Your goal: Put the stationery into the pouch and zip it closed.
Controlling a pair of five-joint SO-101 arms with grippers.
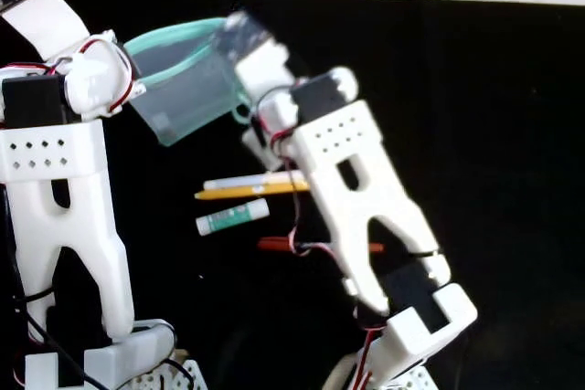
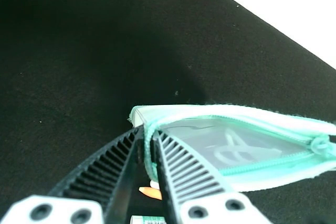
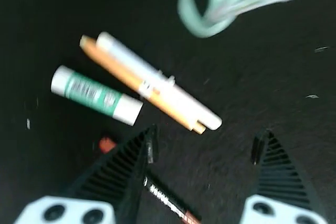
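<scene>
The left gripper [image 2: 148, 153] pinches the edge of the green pouch [image 1: 186, 96] and holds it up at the far left. The right gripper [image 3: 205, 148] is wide open, holding nothing. Nearer, a white pen [image 1: 245, 181], yellow pencil [image 1: 249, 193], glue stick [image 1: 232, 216] and red pen [image 1: 274, 245] lie on the black table [image 1: 494, 134].

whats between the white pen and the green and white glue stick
A long yellow-orange pencil, lying against the white pen, as the right wrist view shows.

Teal pouch [image 1: 187, 98] near glue stick [image 1: 233, 216]
</scene>
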